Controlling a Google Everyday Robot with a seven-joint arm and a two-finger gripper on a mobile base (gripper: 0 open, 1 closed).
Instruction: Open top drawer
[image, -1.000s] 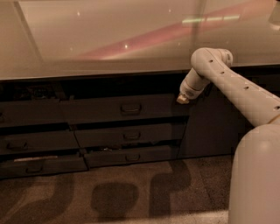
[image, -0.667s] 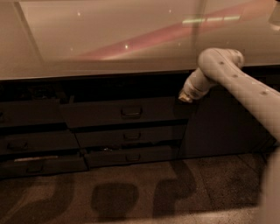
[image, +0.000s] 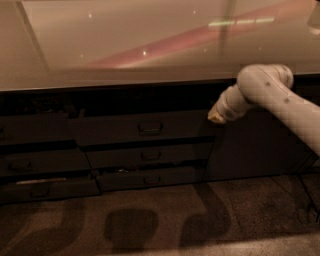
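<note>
My gripper (image: 216, 118) sits right of centre, at the right end of the top drawer (image: 110, 131). The handle (image: 150, 128) lies leftward. Grip state: cannot tell.

- The gripper (image: 216, 118) has slid a little to the right and down, and is now near the upper right corner of the top drawer (image: 115, 131).
- The arm (image: 272, 90) has dropped lower and swung further right, with its bend nearer the frame's edge.
- The robot's pale body has left the lower right corner, where bare floor (image: 270, 210) now shows.
</note>
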